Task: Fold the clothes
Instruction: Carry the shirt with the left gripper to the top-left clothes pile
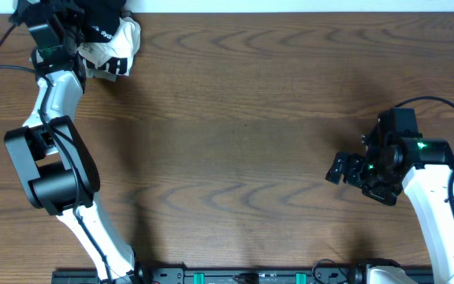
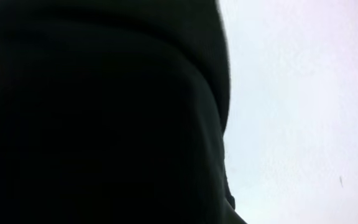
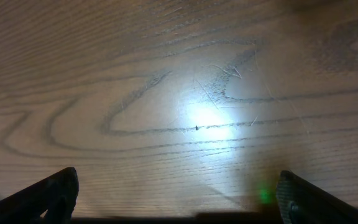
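The clothes (image 1: 103,17) are a bunched black shirt with a small white mark, at the far left corner of the table. My left gripper (image 1: 82,36) reaches into that bunch, and its fingertips are buried in the fabric. Black cloth (image 2: 98,112) fills most of the left wrist view and hides the jaws; the gripper looks shut on the shirt. My right gripper (image 1: 344,169) hovers low over bare wood at the right. It stands wide open, its two fingertips (image 3: 55,193) far apart with nothing between them.
A white bundle with black lettering (image 1: 123,52) lies against the black shirt, on its right. A white surface (image 2: 291,93) runs beyond the table's far edge. The wooden table (image 1: 243,118) spreads between the arms. A black rail (image 1: 243,277) runs along the front edge.
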Available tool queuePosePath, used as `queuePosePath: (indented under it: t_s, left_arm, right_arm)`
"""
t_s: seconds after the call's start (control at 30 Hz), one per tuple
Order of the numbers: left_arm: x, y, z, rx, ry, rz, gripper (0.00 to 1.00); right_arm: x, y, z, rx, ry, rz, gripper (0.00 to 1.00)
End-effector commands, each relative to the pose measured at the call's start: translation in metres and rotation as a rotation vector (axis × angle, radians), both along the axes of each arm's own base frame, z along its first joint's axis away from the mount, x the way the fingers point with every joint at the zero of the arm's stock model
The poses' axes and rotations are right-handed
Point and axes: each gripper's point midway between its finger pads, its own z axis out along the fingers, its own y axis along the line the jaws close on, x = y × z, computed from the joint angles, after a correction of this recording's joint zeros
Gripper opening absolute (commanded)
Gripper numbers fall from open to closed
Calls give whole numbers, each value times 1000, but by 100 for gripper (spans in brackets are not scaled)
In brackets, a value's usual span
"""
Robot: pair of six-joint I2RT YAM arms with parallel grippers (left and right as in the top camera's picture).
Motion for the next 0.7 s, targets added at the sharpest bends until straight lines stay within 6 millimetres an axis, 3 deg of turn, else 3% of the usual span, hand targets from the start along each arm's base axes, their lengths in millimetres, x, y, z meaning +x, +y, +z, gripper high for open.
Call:
queuePosePath:
  t_s: [0.0,0.13,0.17,0.3,0.37,0.47,0.67]
  left_arm:
    - [2,-9,-5,-73,28,-26,11]
    - [-5,-11,-30,-102,127,-24,11]
    - [-6,-13,-33,-109,142,-30,16]
    - [-7,-20,-37,-126,158,-70,59]
    - [-9,-19,-33,-133,152,-88,87]
    - [-12,-14,-26,-138,142,-95,99]
    - [-32,18,-20,-159,182,-34,98]
  right_arm:
    - [-1,4,1,8,-7,12,99]
    - [0,4,2,7,-10,12,99]
    - [0,4,2,7,-11,12,99]
    - [0,4,2,7,-10,12,99]
    - [0,4,2,7,-9,13,99]
    - [-1,4,1,8,-6,12,99]
    - [-1,4,1,7,-8,24,99]
